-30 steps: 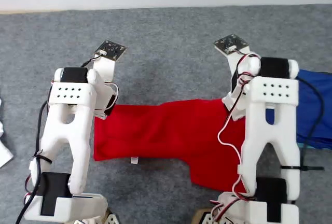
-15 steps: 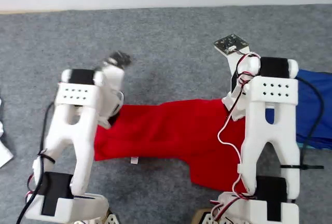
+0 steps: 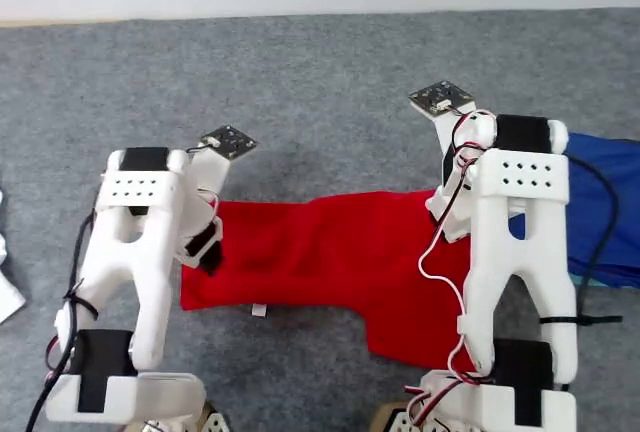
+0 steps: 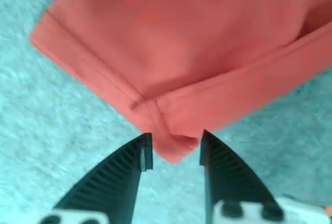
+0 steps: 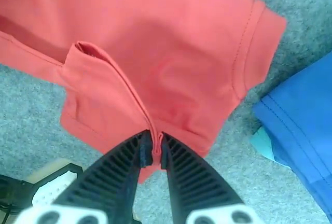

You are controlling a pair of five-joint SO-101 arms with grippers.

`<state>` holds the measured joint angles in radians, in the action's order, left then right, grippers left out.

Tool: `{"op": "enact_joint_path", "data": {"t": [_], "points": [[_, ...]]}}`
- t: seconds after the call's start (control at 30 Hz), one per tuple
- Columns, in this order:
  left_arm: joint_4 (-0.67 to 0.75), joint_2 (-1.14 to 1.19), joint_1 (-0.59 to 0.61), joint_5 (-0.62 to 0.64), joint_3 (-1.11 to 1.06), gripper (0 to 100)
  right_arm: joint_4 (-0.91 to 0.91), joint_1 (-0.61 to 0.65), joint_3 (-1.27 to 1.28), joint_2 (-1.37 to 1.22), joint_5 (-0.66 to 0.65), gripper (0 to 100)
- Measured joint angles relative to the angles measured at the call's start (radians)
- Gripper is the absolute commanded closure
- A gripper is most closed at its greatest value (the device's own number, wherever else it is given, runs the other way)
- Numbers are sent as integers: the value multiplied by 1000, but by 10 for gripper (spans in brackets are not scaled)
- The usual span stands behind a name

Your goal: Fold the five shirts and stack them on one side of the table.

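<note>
While red cotton shirt [image 3: 330, 252] lies spread on grey felt surface [image 3: 330, 102] between the arms, left jaws stand apart astride its left corner; right jaws clamped on a fold near its sleeve.

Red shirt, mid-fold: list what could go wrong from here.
1. The left gripper is open with just the tip of the red shirt hem corner between its fingers; closing there may catch too little cloth and slip off.
2. The right gripper is shut on a thin ridge of the shirt's fabric, which could pull free on a lift.
3. The blue shirt lies close beside the red sleeve; a drag that way may rumple it.
</note>
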<state>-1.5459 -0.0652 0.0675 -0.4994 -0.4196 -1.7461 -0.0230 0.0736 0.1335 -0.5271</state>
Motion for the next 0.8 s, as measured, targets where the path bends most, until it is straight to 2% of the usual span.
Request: {"op": "enact_joint_path", "data": {"t": [0.2, 0.5, 0.8], "points": [[94, 75, 48, -54, -15, 797, 5, 0, 0, 0, 0, 988], [110, 319, 83, -89, 101, 802, 6, 0, 0, -3, 0, 988], [112, 379, 81, -89, 132, 876, 9, -2, 0, -64, 0, 987]]}}
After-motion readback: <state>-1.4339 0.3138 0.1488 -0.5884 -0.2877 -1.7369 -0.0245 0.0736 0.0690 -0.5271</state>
